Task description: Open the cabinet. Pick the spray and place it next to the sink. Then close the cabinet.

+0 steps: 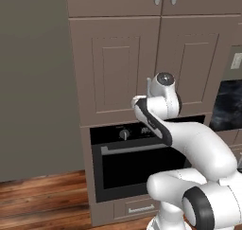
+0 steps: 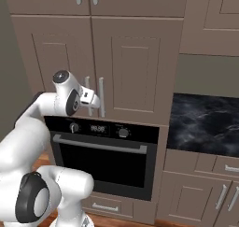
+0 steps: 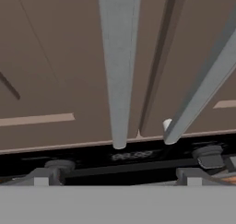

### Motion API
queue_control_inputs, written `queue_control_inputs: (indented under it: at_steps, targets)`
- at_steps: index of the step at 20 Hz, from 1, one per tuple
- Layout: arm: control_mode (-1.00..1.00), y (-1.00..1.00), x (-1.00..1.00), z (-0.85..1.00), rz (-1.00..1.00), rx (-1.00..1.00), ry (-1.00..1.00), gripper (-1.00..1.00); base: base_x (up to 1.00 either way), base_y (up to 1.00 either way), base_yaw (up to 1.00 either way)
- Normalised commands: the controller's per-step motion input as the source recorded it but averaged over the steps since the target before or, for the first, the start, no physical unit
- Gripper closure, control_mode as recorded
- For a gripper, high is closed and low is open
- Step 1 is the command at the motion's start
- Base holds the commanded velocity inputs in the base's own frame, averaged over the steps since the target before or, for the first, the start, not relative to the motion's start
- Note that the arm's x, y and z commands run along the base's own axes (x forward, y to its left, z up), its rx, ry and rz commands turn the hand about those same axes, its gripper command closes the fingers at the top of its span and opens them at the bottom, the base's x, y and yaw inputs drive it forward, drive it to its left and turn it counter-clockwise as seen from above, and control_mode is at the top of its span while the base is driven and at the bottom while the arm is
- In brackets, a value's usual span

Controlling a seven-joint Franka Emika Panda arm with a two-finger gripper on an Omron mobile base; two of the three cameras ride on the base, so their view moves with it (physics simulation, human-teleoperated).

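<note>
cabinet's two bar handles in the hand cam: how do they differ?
In the hand view, the left silver bar handle runs nearly straight up the picture, centred between the end effector's open fingertips; the right silver bar handle slants and sits off to the side. The left one looks wider. Both are silver bars on closed grey-brown cabinet doors, ending just above the black oven.

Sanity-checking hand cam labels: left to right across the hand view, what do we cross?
Left cabinet door → left bar handle → seam between the doors → right bar handle.
</note>
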Motion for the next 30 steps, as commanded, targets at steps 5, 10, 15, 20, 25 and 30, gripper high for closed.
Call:
queue_control_inputs:
  at_steps: [5, 10, 15, 20, 25, 30]
  targets:
    - [-1.0, -0.01, 0.0, -0.27, 0.0, 0.0, 0.0, -1.0, 0.0, 0.0, 0.0]
    - [-1.0, -0.01, 0.02, -0.06, 0.01, 0.0, 0.0, -1.0, 0.0, 0.0, 0.0]
    - [-1.0, -0.01, 0.04, 0.0, 0.04, 0.0, 0.0, -1.0, 0.0, 0.0, 0.0]
    - [-1.0, -0.01, 0.05, 0.0, 0.04, 0.0, 0.0, -1.0, 0.0, 0.0, 0.0]
    - [-1.0, 0.0, 0.27, 0.0, 0.01, 0.0, 0.0, -1.0, 0.0, 0.0, 0.0]
    - [-1.0, 0.0, 0.3, 0.0, 0.0, 0.0, 0.0, -1.0, 0.0, 0.0, 0.0]
